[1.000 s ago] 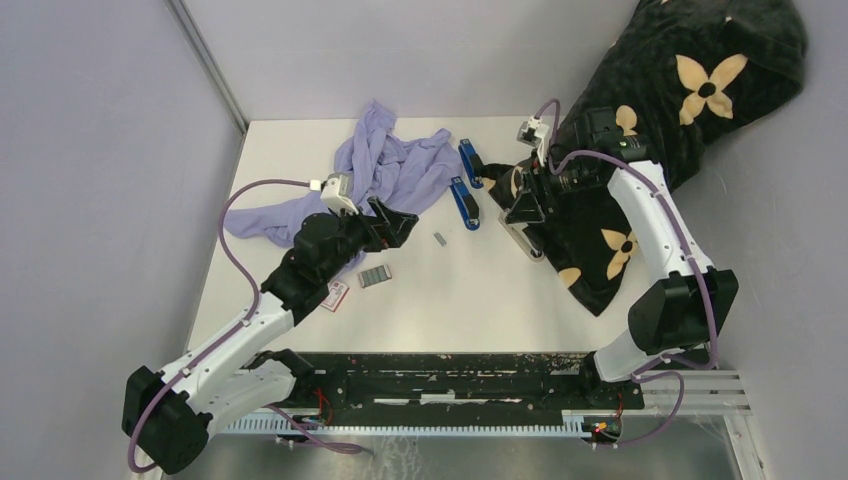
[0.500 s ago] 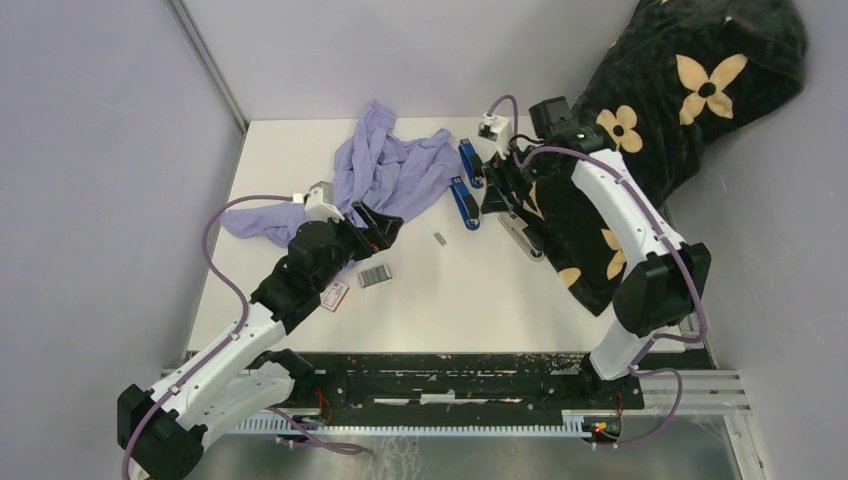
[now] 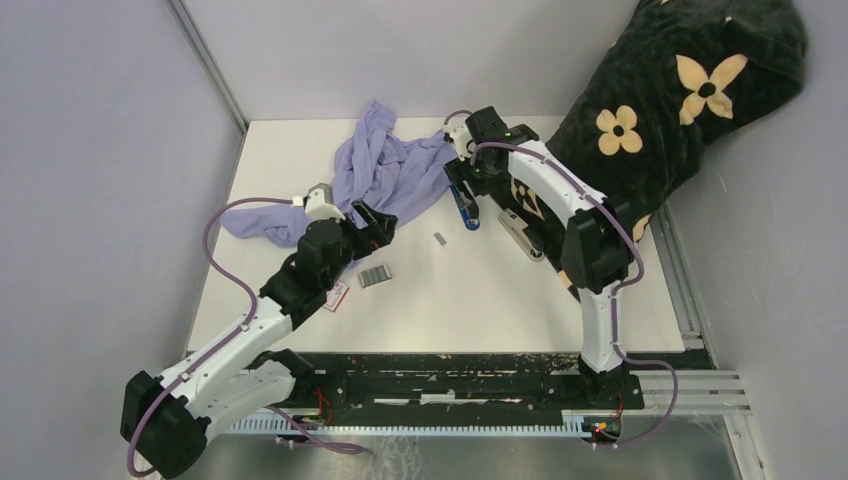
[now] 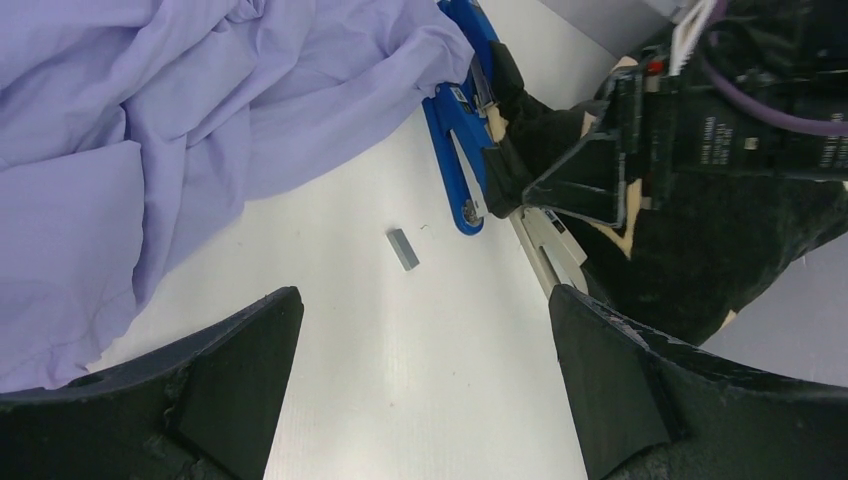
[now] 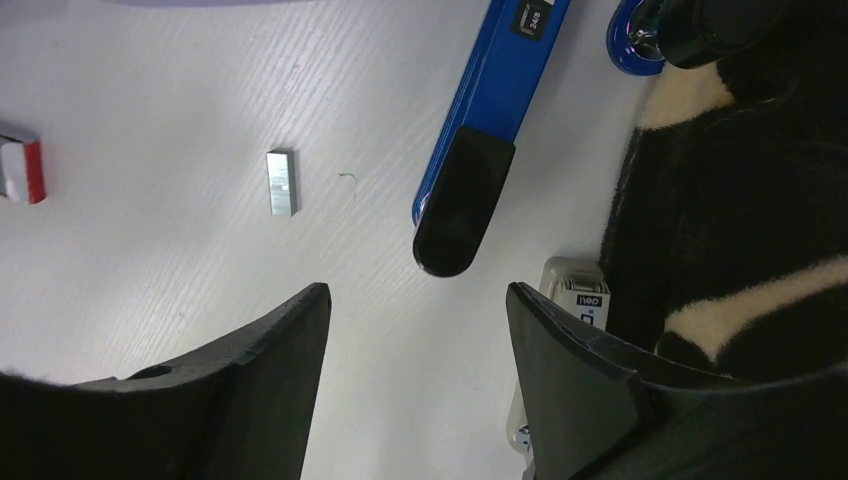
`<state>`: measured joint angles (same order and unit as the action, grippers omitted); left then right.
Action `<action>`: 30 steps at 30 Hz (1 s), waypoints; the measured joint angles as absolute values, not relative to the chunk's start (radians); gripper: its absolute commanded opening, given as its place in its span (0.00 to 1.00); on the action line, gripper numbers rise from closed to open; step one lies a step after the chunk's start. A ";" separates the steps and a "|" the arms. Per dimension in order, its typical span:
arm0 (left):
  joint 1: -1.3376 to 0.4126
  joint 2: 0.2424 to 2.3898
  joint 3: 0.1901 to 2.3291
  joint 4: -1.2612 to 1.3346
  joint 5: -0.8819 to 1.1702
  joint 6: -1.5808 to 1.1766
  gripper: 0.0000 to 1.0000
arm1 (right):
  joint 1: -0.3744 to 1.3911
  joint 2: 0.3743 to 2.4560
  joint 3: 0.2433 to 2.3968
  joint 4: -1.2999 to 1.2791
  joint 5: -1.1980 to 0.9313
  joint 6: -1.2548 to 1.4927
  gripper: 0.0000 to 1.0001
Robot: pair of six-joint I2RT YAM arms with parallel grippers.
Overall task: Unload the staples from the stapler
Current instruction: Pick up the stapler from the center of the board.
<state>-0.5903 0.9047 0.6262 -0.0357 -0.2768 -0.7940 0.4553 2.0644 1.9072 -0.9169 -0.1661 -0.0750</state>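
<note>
On the white bench, a short strip of staples lies in bare space, apart from the blue stapler and the purple cloth. The left tool gapes wide, empty. The right tool hovers beside the stapler's black tip, jaws parted, holding nothing.

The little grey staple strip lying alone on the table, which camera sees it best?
The right wrist view. The staple strip is biggest and sharpest there, nothing covering it. The left wrist view shows it smaller, near the blue stapler. The top view shows only a tiny grey speck.
</note>
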 measured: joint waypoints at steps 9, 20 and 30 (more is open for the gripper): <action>-0.590 0.908 0.602 0.016 -0.291 -0.765 1.00 | 0.487 2.225 2.010 -0.922 -0.054 -0.028 0.72; -0.590 0.910 0.592 0.019 -0.290 -0.747 0.99 | 0.490 2.322 2.048 -0.925 0.012 -0.015 0.59; -0.590 0.904 0.585 0.018 -0.278 -0.748 0.98 | 0.489 2.337 2.047 -0.929 0.022 0.009 0.11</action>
